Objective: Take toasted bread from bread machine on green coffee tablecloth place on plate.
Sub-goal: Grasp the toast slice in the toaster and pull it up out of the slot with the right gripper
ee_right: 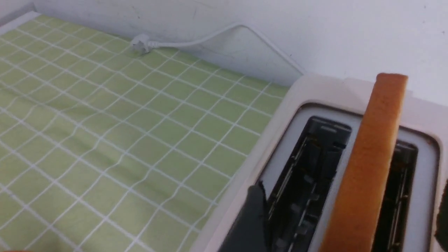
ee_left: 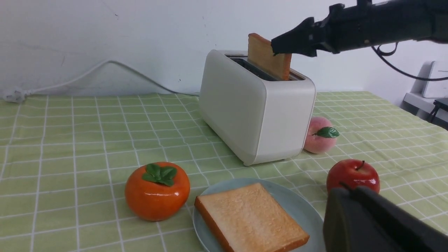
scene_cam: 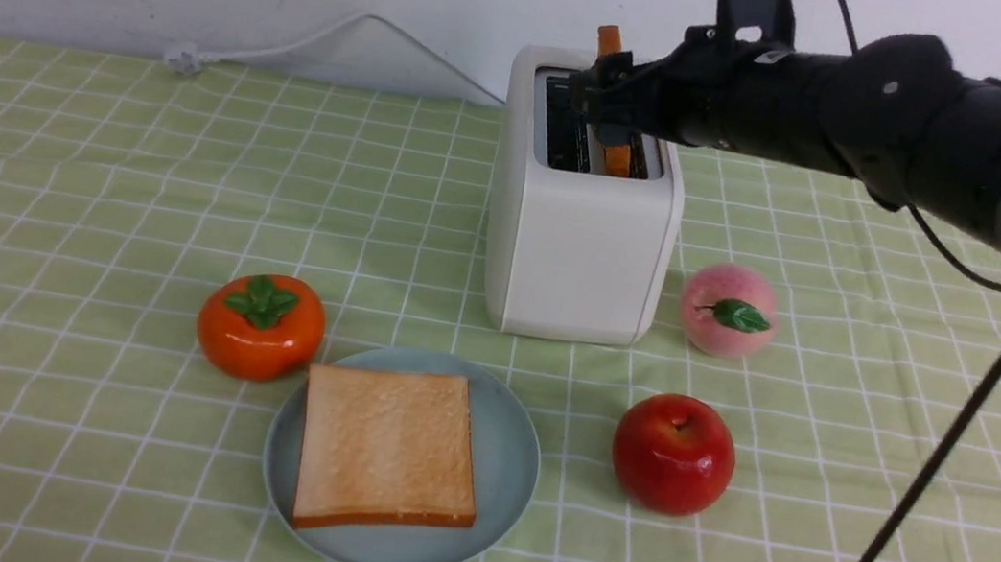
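The cream-white bread machine (scene_cam: pixel 577 252) stands on the green coffee tablecloth (scene_cam: pixel 90 169) at the back centre. One slice of toasted bread (scene_cam: pixel 611 44) stands upright in its right-hand slot, while the left slot is empty. My right gripper (scene_cam: pixel 615 108) is open over the slots, one finger on each side of that slice (ee_right: pixel 371 157) and neither pressing it. A second slice (scene_cam: pixel 387 445) lies flat on the pale blue plate (scene_cam: pixel 509 437) in front of the machine. My left gripper (ee_left: pixel 344 190) is shut and empty, high above the table at the near left.
An orange persimmon (scene_cam: pixel 260 327) sits left of the plate. A red apple (scene_cam: pixel 674 454) lies to the plate's right, and a pink peach (scene_cam: pixel 729 311) is beside the machine. The white cord (scene_cam: pixel 320 35) runs along the wall behind.
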Robot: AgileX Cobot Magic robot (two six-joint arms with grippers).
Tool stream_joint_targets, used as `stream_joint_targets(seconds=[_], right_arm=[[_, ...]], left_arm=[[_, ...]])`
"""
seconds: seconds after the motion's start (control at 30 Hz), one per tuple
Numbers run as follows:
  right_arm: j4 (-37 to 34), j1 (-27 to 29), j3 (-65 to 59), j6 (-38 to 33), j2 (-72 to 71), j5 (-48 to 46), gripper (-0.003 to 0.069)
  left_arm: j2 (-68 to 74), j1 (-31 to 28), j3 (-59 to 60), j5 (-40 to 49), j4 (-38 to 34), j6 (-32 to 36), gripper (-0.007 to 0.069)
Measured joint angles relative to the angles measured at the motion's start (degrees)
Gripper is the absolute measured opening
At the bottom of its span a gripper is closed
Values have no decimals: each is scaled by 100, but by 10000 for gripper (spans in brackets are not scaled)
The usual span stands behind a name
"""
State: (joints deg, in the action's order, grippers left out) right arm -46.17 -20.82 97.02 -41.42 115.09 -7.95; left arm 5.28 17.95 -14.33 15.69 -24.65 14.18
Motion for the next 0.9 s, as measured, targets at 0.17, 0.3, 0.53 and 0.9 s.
stream_joint_targets(seconds=[0.17,0.3,0.53,0.9], right_arm=[[-61,5,135,0,340,600,545],[-79,5,141,0,353,660,402],[-79,0,146,0,353,669,104],[-74,0,146,-5,-413,-54,104]], left_arm=[[0,0,0,0,0,0,-13],[0,0,0,-4,0,0,-13],[0,0,0,-4,0,0,-13],[0,0,0,-4,0,0,-13]])
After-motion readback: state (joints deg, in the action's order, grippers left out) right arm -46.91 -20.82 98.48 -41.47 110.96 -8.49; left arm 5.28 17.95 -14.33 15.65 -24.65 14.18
